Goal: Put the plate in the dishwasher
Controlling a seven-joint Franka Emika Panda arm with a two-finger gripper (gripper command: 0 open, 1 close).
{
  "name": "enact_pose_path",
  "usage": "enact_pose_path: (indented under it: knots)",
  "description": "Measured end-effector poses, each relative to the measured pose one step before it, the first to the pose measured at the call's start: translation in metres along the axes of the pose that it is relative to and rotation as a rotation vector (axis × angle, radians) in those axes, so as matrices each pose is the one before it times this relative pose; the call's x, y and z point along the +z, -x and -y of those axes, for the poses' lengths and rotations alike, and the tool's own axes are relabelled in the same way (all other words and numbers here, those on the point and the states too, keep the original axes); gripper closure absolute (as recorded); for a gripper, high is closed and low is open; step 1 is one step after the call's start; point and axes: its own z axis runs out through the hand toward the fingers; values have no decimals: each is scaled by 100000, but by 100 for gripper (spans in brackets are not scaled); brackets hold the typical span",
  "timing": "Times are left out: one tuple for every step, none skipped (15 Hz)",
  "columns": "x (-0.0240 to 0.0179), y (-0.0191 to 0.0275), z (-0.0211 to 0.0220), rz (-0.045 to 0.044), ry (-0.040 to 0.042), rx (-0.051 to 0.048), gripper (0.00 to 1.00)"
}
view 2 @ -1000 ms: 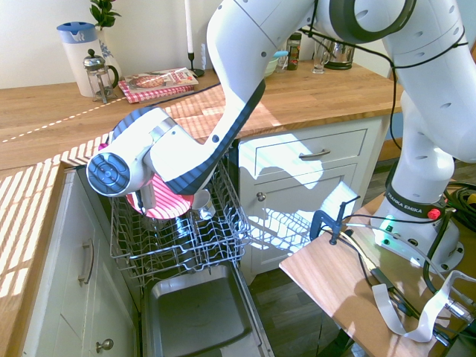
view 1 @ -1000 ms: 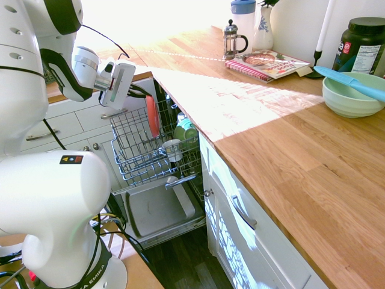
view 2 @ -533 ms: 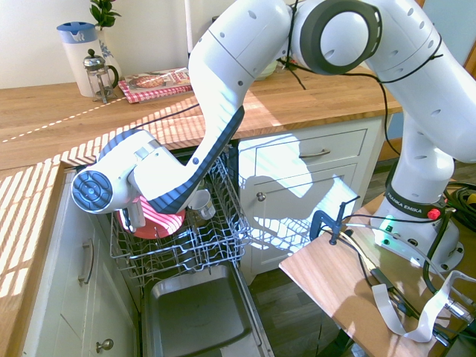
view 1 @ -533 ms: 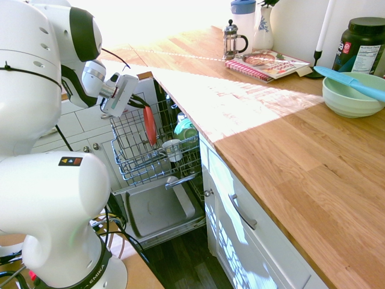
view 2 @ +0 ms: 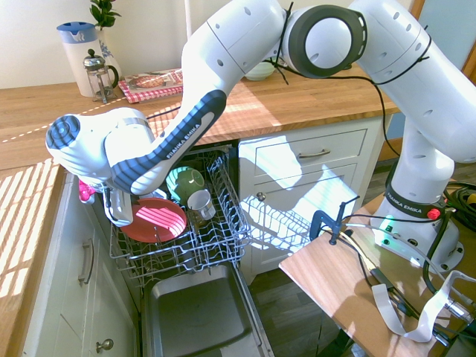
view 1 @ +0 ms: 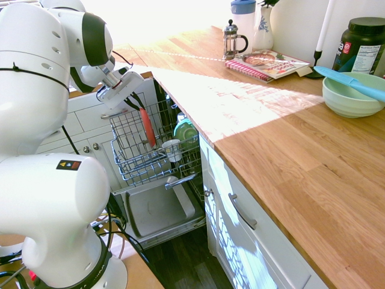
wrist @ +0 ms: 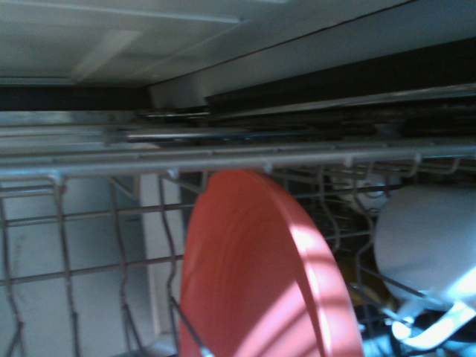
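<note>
The plate (view 1: 147,127) is upright, slightly tilted, over the wire rack (view 1: 135,164) of the dishwasher, nearer the rack's edge away from the robot's base than its opposite edge. The gripper (view 1: 142,109) is clamped on the plate's upper rim. Whether the lower rim is seated between tines cannot be determined.

The step in hand is judged to be seating the plate. Align its plane with a slot, lower it straight, and confirm support at the lower rim before release. Separate the fingers just enough to free the rim, then withdraw upward along the plate's plane. Premature release could let the plate tip or slide.

The white cup (view 1: 172,150) is near the plate; the green bowl (view 1: 188,133) is farther in, beneath the surface (view 1: 264,144). Maintain clearance from both, the rack's edge wire and the surface's overhanging edge.
</note>
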Motion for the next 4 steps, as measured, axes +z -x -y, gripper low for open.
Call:
enact_pose_path:
  knots:
    - [-617,-782,-678,4664,-5199,234,0]
    - [-1317,-917,-1095,3899,-5688,110,0]
    - [-2161,-770,-1382,3450,-5986,240,0]
    - [-3117,-907,-2027,2961,-6270,651,0]
